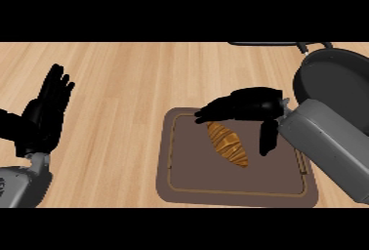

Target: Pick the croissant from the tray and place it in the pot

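Croissant (228, 144) in focus: golden-brown, ridged, a long tapered shape lying at a slant on the tray (194, 171), upper end toward the far left and lower end near the tray's middle. The right hand (243, 104) hangs over that upper end, partly open. Its fingers bend down on the left and its thumb points straight down on the right, so the pastry sits in the gap with nothing gripped.

The tray is a matte brown slab with rounded corners and a thin paler line running inside its rim. There is bare tray below and left of the croissant. The pot (336, 80), dark, round and smooth, sits just beyond the tray's far right corner, partly behind the grey right forearm. The left hand (43, 114) rests open at the left edge, fingers up. Between them lies light wood-grain table (130, 73).
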Robot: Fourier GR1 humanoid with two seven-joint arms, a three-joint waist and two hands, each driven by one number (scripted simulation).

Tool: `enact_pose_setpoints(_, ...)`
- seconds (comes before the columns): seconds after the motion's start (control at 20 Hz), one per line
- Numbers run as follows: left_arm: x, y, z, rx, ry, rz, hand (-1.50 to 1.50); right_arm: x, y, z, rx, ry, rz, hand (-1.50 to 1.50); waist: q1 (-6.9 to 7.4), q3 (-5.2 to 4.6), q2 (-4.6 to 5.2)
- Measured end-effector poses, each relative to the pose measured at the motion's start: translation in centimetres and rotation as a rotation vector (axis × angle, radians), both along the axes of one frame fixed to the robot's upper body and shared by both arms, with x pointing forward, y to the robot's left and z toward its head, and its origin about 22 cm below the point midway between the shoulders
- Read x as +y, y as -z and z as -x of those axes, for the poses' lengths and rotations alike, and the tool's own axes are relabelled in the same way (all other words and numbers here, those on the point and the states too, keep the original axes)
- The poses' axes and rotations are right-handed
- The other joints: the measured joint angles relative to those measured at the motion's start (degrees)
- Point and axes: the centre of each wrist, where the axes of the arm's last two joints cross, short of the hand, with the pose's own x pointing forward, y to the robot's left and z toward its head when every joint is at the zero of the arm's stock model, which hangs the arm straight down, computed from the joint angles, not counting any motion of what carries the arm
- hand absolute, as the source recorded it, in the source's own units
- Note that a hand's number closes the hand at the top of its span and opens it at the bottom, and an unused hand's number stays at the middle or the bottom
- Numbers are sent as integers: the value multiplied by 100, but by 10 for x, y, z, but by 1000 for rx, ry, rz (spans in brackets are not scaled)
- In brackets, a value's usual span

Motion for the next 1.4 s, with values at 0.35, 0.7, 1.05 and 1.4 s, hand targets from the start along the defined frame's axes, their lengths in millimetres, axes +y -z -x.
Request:
enact_pose_setpoints(0.35,2,-1,1,-3,1,1,0,4,17,3,-42,27,66,-150,-8,0,1)
enact_pose_setpoints(0.7,0,-2,0,-3,-2,1,0,7,36,-3,-51,28,69,-150,-2,1,5)
enact_pose_setpoints(1.05,6,-5,2,-5,2,3,0,13,66,4,-54,32,93,-150,-2,1,3)
enact_pose_setpoints(1.4,7,-5,2,-5,-1,-4,0,21,81,3,-74,-13,113,150,4,-6,-4)
